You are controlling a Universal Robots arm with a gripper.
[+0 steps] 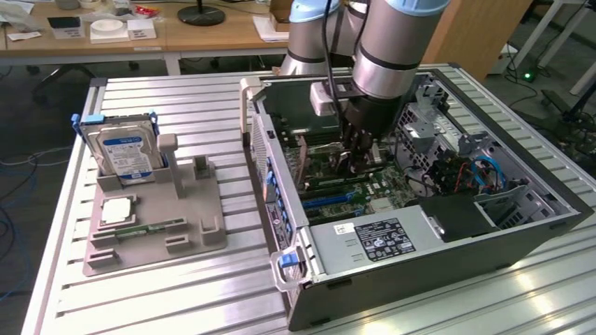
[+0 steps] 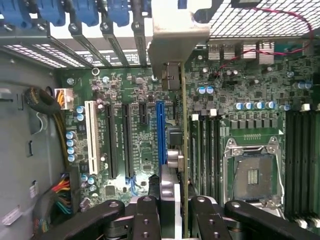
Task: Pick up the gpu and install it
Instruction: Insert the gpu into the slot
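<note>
Now | end effector (image 2: 175, 212) releasing gpu (image 2: 183, 150) edge-on | inside open computer case (image 1: 521, 234), above motherboard (image 2: 250, 110)

My claw (image 1: 359, 162) is down inside the open computer case (image 1: 521, 230), gpu (image 2: 183, 150) being released edge-on. Tight here: blue slot (image 2: 160, 132) just beside the card on one side, memory slots (image 2: 202, 150) on the other. Drive cage (image 1: 373, 241) and cable bundle (image 1: 475, 174) crowd the exterior view's right. Above stays free.
</note>
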